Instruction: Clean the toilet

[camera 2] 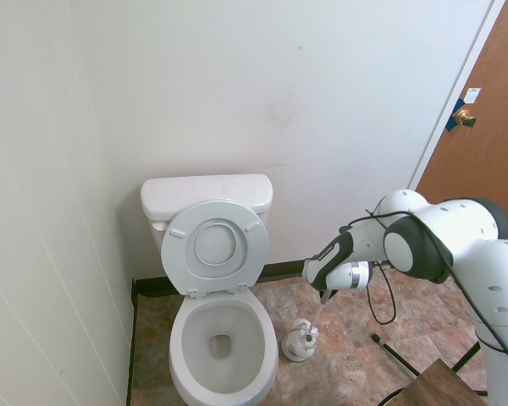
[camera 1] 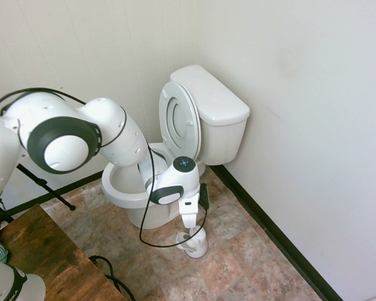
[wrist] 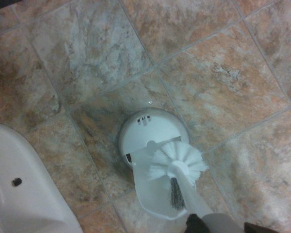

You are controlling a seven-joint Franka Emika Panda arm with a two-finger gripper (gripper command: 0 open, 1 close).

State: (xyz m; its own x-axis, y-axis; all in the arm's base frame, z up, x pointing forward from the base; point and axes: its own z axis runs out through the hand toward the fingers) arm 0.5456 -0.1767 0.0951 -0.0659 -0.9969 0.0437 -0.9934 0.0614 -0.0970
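Toilet (camera 2: 224, 338): lid up, bowl open.
Brush (wrist: 178, 167): bristles just above holder (wrist: 145, 133), at toilet's 3 o'clock on floor.
My hand (camera 2: 323, 296): clamped on brush handle.

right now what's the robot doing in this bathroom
The white arm reaches down beside the toilet, whose seat and lid are up with the bowl open. Its gripper is at the handle of the toilet brush, and the bristle head sits just above the small white holder on the tile floor. The brush head is nowhere near the bowl, so no scrubbing is under way. Whether the fingers are closed on the handle is hard to tell.
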